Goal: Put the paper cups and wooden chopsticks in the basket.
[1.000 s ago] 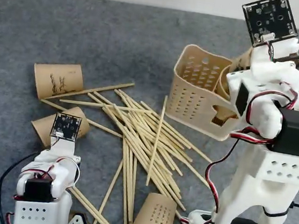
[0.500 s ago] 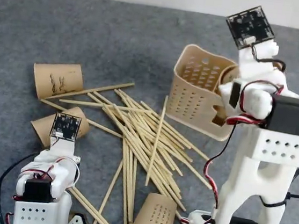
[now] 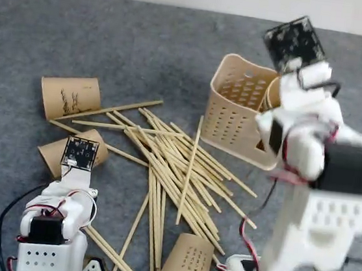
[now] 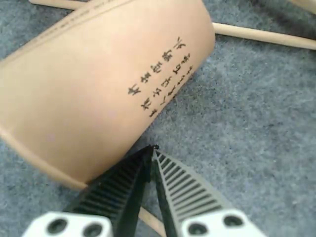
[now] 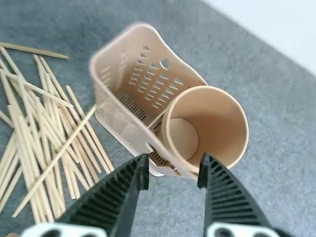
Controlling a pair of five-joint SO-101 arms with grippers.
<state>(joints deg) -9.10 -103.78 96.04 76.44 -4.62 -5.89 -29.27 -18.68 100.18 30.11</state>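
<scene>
**Right end effector (image 5: 170, 170) pulls back from the basket (image 5: 123, 64), cup delivered**
Its jaws are apart and empty. The arm has swung back in the last second, leaving a plain brown paper cup (image 5: 207, 131) tilted, mouth up, in one end of the basket, so that cup looks done. The wooden chopsticks (image 3: 171, 167) lie scattered on the carpet (image 3: 146, 40).

A few short lines of dark characters run along the paper cup (image 4: 98, 84) just left of the chopsticks (image 3: 171, 167). A second cup (image 3: 71, 97) left of their far end and a third cup (image 3: 185, 261) at their near end bear marks too small to read.
</scene>
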